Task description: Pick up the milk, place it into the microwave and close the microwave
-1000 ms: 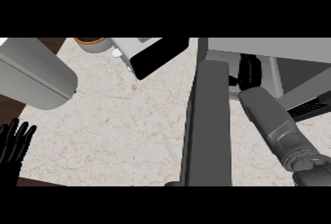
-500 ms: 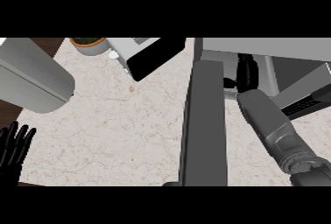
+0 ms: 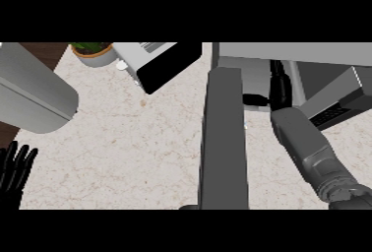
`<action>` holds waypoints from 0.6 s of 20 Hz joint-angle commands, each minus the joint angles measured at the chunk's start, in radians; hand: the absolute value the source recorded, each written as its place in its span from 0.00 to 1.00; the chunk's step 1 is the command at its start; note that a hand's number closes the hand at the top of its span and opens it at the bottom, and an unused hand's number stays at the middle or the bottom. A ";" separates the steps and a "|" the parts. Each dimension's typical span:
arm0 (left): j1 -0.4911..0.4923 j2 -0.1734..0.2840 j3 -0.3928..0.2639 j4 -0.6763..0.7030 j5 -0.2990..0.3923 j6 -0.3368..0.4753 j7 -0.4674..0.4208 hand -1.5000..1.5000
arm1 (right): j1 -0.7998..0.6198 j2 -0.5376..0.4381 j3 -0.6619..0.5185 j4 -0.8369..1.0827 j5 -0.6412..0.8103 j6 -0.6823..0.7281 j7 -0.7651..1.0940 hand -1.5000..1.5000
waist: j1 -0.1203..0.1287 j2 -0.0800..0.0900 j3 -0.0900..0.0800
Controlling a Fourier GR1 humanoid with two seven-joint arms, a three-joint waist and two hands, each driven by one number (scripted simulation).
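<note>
The microwave stands at the upper right with its dark grey door swung open toward me, seen edge-on. My right forearm reaches past the door into the cavity, and my right hand shows as a narrow black shape inside it. A pale upright strip lies right beside that hand; I cannot tell whether it is the milk, which is otherwise hidden. My left hand rests open at the lower left edge, fingers up.
At the back of the speckled counter stand a potted plant and a white box with a black face. A large grey rounded body fills the upper left.
The whole view has slid slightly left in the picture. My right hand stays inside the microwave at nearly the same spot. The left hand has not moved.
</note>
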 commanded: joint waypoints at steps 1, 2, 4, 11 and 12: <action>0.082 -0.046 -0.033 -0.054 -0.022 -0.011 -0.027 0.00 | 0.044 -0.006 -0.031 -0.018 -0.032 0.117 -0.069 0.00 | -0.007 -0.009 0.000; 0.073 -0.036 -0.027 -0.047 -0.010 -0.014 -0.011 0.00 | 0.037 -0.003 -0.036 -0.021 -0.040 0.175 -0.068 0.00 | -0.016 -0.011 0.000; 0.101 -0.037 -0.026 -0.059 -0.024 -0.027 -0.043 0.00 | 0.061 -0.002 -0.045 -0.019 -0.047 0.187 -0.097 0.00 | -0.013 -0.010 0.000; 0.130 -0.053 -0.081 -0.101 -0.079 -0.035 -0.015 0.00 | 0.178 0.084 -0.068 -0.058 -0.085 0.288 -0.183 0.00 | -0.068 -0.032 -0.003; 0.141 -0.072 -0.112 -0.101 -0.066 -0.054 -0.006 0.00 | 0.154 0.061 -0.079 -0.055 -0.095 0.338 -0.177 0.00 | -0.057 -0.026 -0.002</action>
